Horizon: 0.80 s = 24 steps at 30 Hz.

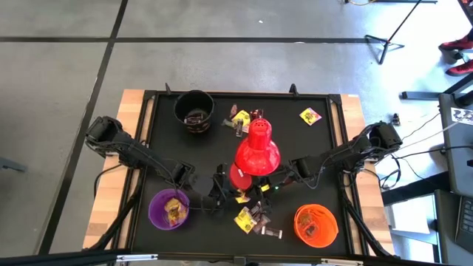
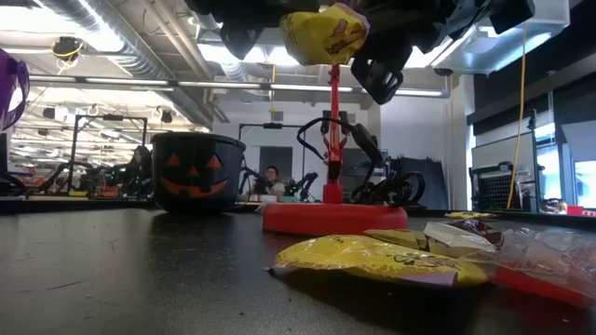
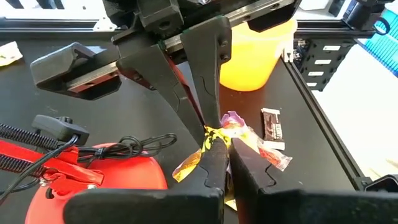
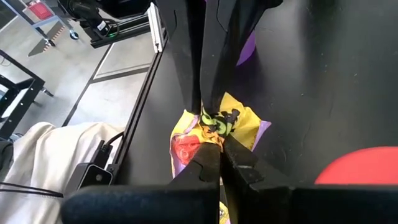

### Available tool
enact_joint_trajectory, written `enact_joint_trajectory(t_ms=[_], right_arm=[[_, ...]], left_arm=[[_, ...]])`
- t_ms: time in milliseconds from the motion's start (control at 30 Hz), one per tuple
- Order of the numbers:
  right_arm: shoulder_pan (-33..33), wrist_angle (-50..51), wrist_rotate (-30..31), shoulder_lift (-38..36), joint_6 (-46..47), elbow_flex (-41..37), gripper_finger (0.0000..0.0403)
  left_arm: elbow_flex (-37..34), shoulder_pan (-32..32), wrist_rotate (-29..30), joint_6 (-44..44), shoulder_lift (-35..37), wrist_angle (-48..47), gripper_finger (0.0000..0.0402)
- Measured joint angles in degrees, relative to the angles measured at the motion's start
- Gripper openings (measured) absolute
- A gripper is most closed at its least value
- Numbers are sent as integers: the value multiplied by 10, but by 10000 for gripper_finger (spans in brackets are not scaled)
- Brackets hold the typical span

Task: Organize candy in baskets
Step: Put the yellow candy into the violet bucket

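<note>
Where the two arms meet at the lower centre of the high view, both grippers pinch the same yellow sweet (image 2: pixel 324 33). Seen from the low view, it hangs clear above the worktop (image 2: pixel 140 279) at the top centre of the frame. Fingers of the left gripper (image 3: pixel 219 140) are fully closed on the wrapper from one side. Fingers of the right gripper (image 4: pixel 212 127) are fully closed on it from the opposite side, tip to tip with the left.

Nearest the low camera, a yellow pack (image 2: pixel 377 259) lies flat at lower centre, with a clear-wrapped sweet (image 2: pixel 549 251) touching it at lower right. Behind these stands the red lamp (image 1: pixel 256 150) on its round base.

At the bottom of the high view, the purple bucket (image 1: pixel 169 209) sits at lower left with a yellow sweet inside. The orange bucket (image 1: pixel 315 224) sits at lower right. Loose candy (image 1: pixel 255 220) lies between them.

Farther up, the black bucket (image 1: pixel 194 111) stands at upper left of the mat. A small cluster of sweets (image 1: pixel 240 120) lies just beside the lamp shade. One lone yellow sweet (image 1: pixel 310 116) lies at upper right.
</note>
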<state>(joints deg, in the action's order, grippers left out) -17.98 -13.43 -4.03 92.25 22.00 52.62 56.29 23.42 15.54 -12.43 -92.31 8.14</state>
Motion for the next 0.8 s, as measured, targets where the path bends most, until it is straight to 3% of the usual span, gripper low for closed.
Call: enact_joint_trajectory(t_ms=[167, 500, 800], right_arm=[[0, 0, -15, 0, -4, 0, 29], [0, 2, -50, -2, -9, 1, 147], [0, 20, -46, -2, -9, 1, 160]], left_arm=[[0, 0, -5, 1, 0, -9, 0], [-2, 17, -18, -43, 24, -102, 0], [-1, 73, 21, -75, 145, -212, 0]])
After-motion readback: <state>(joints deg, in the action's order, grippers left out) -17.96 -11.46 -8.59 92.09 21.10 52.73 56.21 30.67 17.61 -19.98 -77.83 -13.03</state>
